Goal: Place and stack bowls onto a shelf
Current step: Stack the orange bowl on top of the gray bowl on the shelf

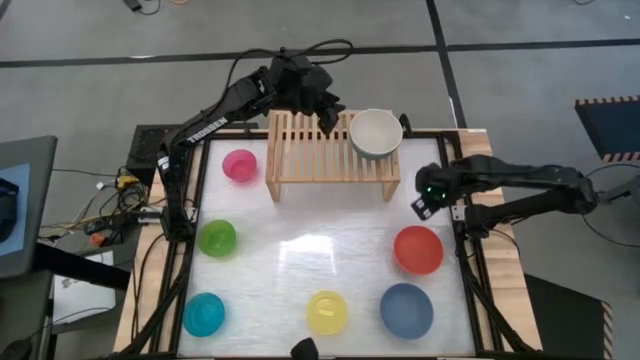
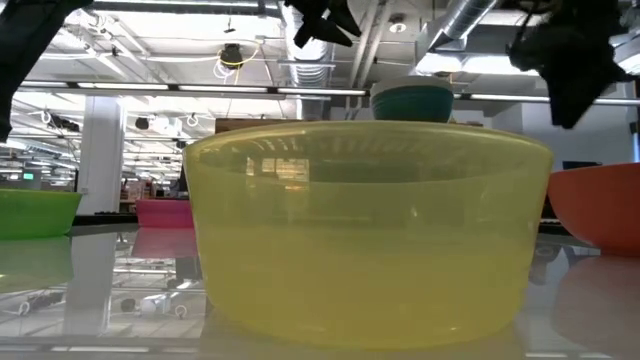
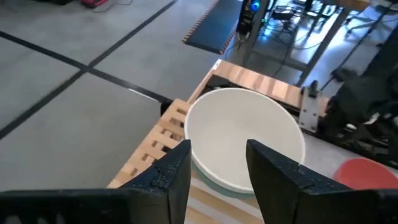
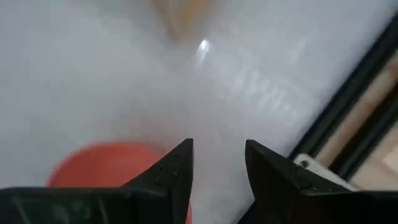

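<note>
The white bowl point(image 1: 376, 133) sits on the right end of the shelf point(image 1: 310, 150), upper middle of the high view. The low view shows a dark green bowl point(image 2: 412, 103) under it. The left gripper point(image 1: 328, 115) hangs beside the stack, fingers apart and empty. The right gripper point(image 1: 423, 203), right of centre, is also spread, above the table near the red bowl point(image 1: 418, 249). Pink point(image 1: 240, 165), lime point(image 1: 217, 238), cyan point(image 1: 204, 314), yellow point(image 1: 327, 311) and blue point(image 1: 406, 309) bowls lie on the table point(image 1: 300, 255).
</note>
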Robot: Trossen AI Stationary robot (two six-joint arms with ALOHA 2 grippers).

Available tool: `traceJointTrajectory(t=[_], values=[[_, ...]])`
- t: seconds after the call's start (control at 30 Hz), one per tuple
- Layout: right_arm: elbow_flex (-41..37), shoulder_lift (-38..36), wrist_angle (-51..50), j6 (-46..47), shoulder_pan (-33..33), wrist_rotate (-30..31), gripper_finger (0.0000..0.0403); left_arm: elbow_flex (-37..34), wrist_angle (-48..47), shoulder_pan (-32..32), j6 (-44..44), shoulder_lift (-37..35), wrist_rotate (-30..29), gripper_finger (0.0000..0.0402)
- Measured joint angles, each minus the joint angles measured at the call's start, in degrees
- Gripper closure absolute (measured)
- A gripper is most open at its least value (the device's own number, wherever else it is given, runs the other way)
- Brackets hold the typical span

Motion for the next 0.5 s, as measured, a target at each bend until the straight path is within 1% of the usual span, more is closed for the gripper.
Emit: traceJointTrajectory(t=[0.13, 0.23, 0.3, 0.37, 0.5], values=[[-4.0, -0.1, 2.2, -0.6, 1.7, -3.3, 0.0233, -4.7, 2.6, -0.5, -0.8, -2.5, 0.8, 0.0271], [-6.2, -0.2, 5.1, -2.7, 3.0, -6.8, 0.0233, -10.2, 5.9, -1.2, -1.0, -5.6, 1.0, 0.0272], [-8.1, -0.1, 7.7, -4.0, 4.5, -9.4, 0.0233, -14.8, 8.1, -1.5, -1.2, -8.2, 1.0, 0.0272], [-10.5, -0.1, 9.9, -4.9, 6.1, -10.3, 0.0233, -20.4, 11.7, -2.2, -1.6, -11.4, 0.8, 0.0272], [-14.7, 0.0, 12.2, -4.8, 8.4, -10.1, 0.0233, -32.0, 18.5, -3.4, -2.5, -19.3, -0.8, 0.0272]])
